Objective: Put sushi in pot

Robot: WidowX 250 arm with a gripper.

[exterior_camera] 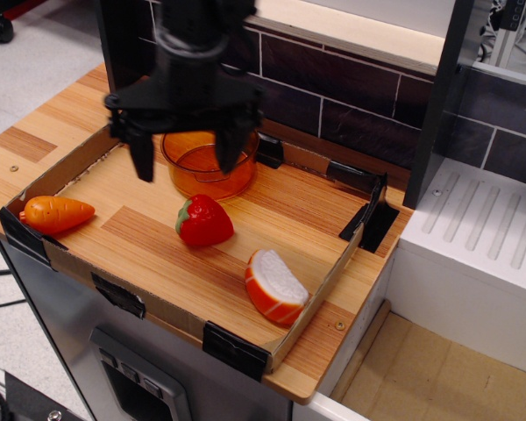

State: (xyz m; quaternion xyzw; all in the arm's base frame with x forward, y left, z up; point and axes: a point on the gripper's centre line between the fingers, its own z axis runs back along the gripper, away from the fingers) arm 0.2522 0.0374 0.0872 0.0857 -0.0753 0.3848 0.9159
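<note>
The sushi (275,287) lies in the tray's front right corner, white ridged top up, orange striped sides. The translucent orange pot (202,164) stands at the back of the tray and looks empty; my gripper partly covers it. My black gripper (184,162) hangs open and empty in front of the pot, above the tray floor. One finger is left of the pot and the other is before its right part. The sushi is well to the right of it and nearer the front.
A red strawberry (204,220) lies mid-tray just below the gripper. An orange carrot (56,213) lies in the front left corner. The shallow wooden tray (320,294) has low walls with black corner clips. A dark tiled wall stands behind, a white drainer (482,237) at the right.
</note>
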